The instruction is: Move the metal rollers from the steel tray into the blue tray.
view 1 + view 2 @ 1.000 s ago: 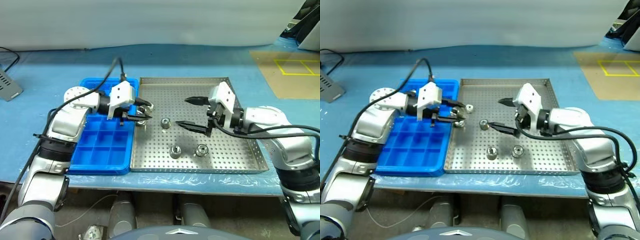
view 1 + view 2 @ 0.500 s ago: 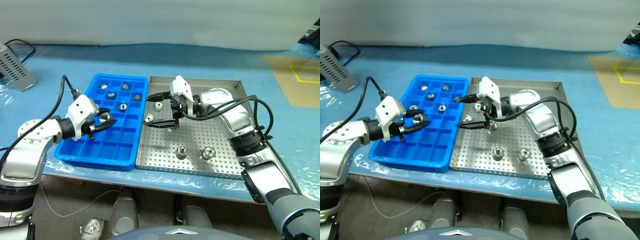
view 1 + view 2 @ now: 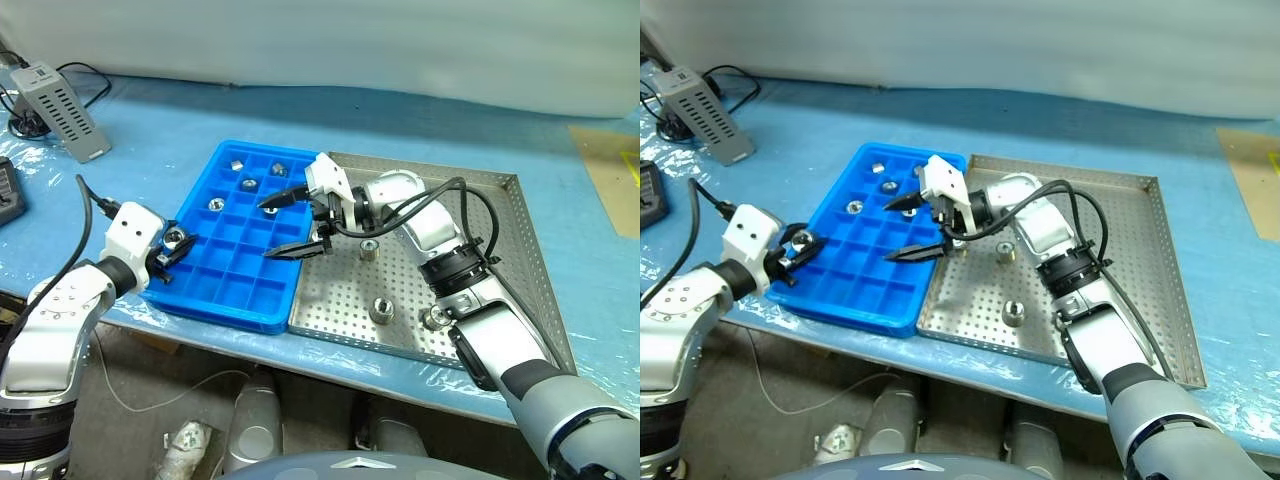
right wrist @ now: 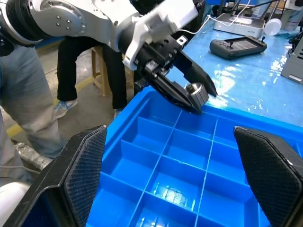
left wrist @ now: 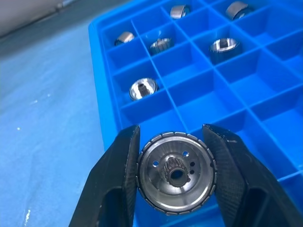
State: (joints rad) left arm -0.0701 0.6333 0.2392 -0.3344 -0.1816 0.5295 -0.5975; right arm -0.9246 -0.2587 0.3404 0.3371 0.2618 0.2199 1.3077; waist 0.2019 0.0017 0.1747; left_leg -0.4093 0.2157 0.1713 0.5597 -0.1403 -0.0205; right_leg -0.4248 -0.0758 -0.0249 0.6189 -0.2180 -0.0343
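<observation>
The blue tray [image 3: 240, 272] lies left of the steel tray [image 3: 510, 250]. My left gripper [image 3: 176, 245] is shut on a metal roller [image 5: 176, 171], held level just above the blue tray's near left edge. Several rollers [image 5: 143, 88] sit in the blue tray's far compartments. My right gripper [image 3: 268, 230] stands wide open and empty over the blue tray's right side, pointing left toward the left gripper. At least four rollers [image 3: 368, 248] [image 3: 381, 310] [image 3: 433, 320] rest on the steel tray, beneath and beside the right arm.
A grey box [image 3: 60, 95] with cables stands at the table's far left, with a black device [image 3: 5, 190] at the left edge. A handheld controller [image 4: 236, 45] lies on the blue table cover. A person's legs [image 4: 19, 94] stand beside the table.
The camera has swung left. My left gripper carried the roller from the trays' seam across to the blue tray's left edge. The right gripper swung left from the steel tray over the blue tray, still open.
</observation>
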